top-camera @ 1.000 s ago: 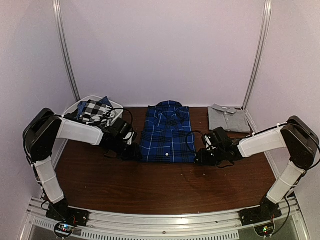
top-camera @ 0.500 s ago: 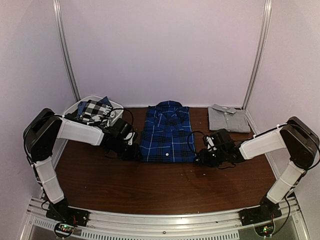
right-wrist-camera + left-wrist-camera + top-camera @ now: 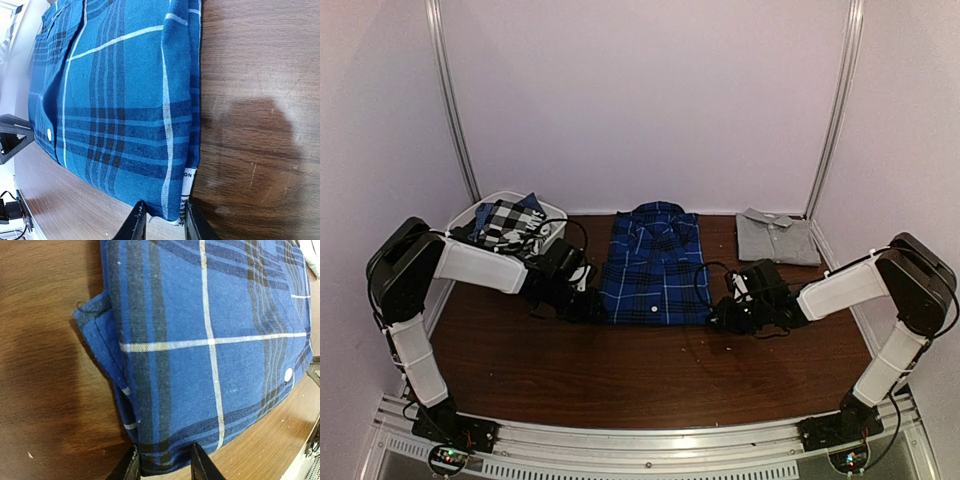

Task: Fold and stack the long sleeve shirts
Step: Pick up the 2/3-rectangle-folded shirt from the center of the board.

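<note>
My left pincer straddles the blue plaid shirt at its near-left corner, right pincer straddles the near-right, can't tell if gripping.

Lab test booth: plain white walls, aluminium posts, robot arms bolted at wooden table.

The blue plaid shirt is matt woven cloth, its threads plain to see, and there's a small glossy white button. The table under it is dark wood grain, smooth, softly shiny, finely scratched. At the back, the basket looks like white plastic and the grey shirt like matt cloth.
</note>
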{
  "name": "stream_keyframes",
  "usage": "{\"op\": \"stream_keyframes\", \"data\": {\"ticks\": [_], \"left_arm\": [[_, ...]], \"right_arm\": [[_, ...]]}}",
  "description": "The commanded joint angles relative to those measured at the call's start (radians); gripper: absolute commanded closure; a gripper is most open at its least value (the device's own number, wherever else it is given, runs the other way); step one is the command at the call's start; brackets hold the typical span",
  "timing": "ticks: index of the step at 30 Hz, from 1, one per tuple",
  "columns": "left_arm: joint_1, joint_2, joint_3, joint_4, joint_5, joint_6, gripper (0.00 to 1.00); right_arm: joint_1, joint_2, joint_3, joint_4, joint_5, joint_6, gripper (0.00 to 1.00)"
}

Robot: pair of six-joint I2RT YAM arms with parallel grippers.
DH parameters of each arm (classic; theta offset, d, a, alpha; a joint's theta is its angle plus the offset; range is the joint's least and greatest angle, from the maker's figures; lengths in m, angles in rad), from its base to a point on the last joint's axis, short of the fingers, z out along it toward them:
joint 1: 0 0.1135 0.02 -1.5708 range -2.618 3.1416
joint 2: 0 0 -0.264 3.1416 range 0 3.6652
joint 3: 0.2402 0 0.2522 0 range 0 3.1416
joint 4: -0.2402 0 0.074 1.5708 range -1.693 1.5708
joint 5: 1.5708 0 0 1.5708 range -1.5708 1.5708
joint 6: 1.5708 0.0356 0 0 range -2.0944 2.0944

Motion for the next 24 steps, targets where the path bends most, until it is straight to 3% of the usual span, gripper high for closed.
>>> {"op": "stream_keyframes", "data": {"ticks": [1, 8, 24], "left_arm": [[-0.009, 0.009, -0.038, -0.046, -0.001, -0.019, 0.64], [-0.009, -0.016, -0.059, -0.089, -0.072, -0.022, 0.64], [-0.009, 0.005, -0.074, -0.012, -0.036, -0.052, 0.67]], "right_arm": [[-0.004, 0.016, -0.022, 0.026, -0.001, 0.01, 0.74], [-0.004, 0.011, -0.025, 0.021, 0.007, 0.005, 0.75], [-0.003, 0.018, -0.013, 0.014, 0.005, 0.001, 0.76]]}}
